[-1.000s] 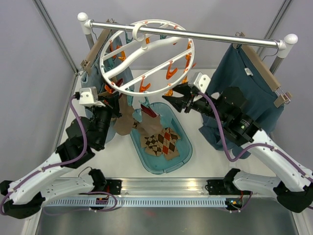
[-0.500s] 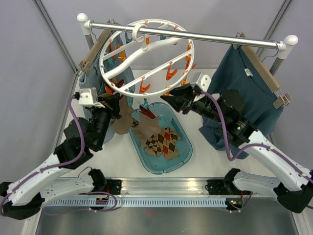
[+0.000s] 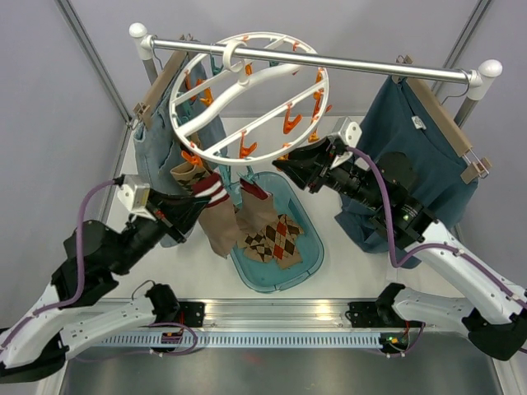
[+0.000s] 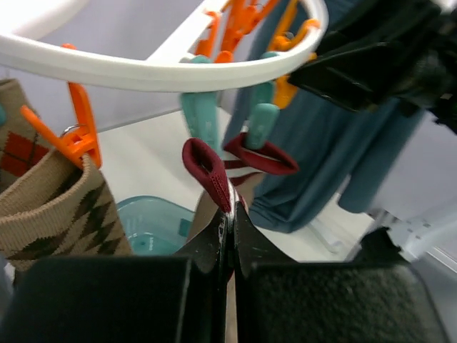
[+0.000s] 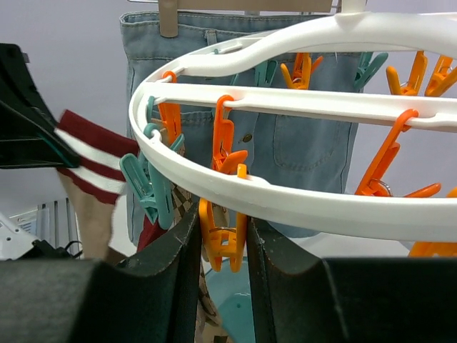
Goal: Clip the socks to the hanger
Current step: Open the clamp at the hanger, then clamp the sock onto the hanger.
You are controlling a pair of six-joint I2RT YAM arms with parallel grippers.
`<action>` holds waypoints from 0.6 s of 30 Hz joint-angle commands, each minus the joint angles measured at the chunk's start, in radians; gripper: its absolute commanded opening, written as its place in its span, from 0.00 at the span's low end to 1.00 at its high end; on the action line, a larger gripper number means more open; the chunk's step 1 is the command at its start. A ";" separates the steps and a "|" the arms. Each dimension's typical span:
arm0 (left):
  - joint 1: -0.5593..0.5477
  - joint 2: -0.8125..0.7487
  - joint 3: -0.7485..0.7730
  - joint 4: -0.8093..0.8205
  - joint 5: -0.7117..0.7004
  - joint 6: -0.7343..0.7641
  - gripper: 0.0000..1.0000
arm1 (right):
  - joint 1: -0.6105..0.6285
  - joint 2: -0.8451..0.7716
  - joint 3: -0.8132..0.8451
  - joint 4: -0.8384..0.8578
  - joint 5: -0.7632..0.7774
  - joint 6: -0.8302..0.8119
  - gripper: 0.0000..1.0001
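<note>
Left pincer [image 4: 227,218] clamps sock [image 4: 209,166]; right pincer [image 5: 221,223] flanks clothespin [image 5: 218,249].

Hanger [image 3: 247,95] is hanging from rail [image 3: 370,64], above and ahead of both grippers. One clothespin [image 5: 221,239] is sitting between right gripper [image 3: 288,170] fingers. A sock [image 3: 218,226] is hanging clamped in left gripper [image 3: 188,211], just to its right. Basin [image 3: 263,278] is sitting on tabletop [image 3: 346,263] below, between the grippers, holding more socks [image 3: 276,239].
</note>
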 commanded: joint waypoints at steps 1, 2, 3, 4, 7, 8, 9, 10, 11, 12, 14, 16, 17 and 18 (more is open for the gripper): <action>0.004 -0.038 0.049 -0.072 0.205 -0.022 0.02 | -0.001 -0.015 0.040 -0.001 0.001 0.030 0.00; 0.002 -0.047 0.052 -0.080 0.236 -0.018 0.02 | 0.000 -0.015 0.043 -0.003 0.001 0.038 0.00; 0.002 -0.044 0.055 -0.078 0.310 -0.005 0.02 | 0.000 -0.016 0.046 -0.010 0.000 0.041 0.00; 0.004 -0.041 0.055 -0.077 0.355 0.001 0.02 | 0.000 -0.015 0.052 -0.010 -0.003 0.044 0.00; 0.002 0.005 0.052 -0.034 0.487 0.006 0.02 | 0.005 -0.010 0.064 -0.013 -0.013 0.064 0.00; 0.004 0.022 0.041 0.003 0.507 0.001 0.02 | 0.006 -0.007 0.067 -0.020 -0.014 0.067 0.00; 0.002 0.054 0.035 0.026 0.504 -0.004 0.02 | 0.009 -0.005 0.070 -0.024 -0.014 0.073 0.00; 0.004 0.077 0.031 0.043 0.504 -0.007 0.02 | 0.012 -0.004 0.075 -0.027 -0.013 0.073 0.00; 0.004 0.097 0.021 0.064 0.512 -0.008 0.02 | 0.015 -0.004 0.077 -0.030 -0.010 0.073 0.00; 0.002 0.134 0.014 0.125 0.506 -0.013 0.02 | 0.017 -0.005 0.075 -0.033 -0.006 0.076 0.00; 0.002 0.165 -0.015 0.194 0.513 -0.011 0.02 | 0.023 -0.010 0.077 -0.040 -0.006 0.079 0.00; 0.002 0.211 -0.038 0.301 0.503 -0.002 0.02 | 0.028 -0.012 0.080 -0.043 -0.003 0.085 0.00; 0.002 0.231 -0.057 0.331 0.485 0.005 0.02 | 0.028 -0.012 0.083 -0.052 0.000 0.087 0.00; 0.004 0.246 -0.058 0.349 0.481 0.012 0.02 | 0.031 -0.009 0.090 -0.058 0.003 0.088 0.00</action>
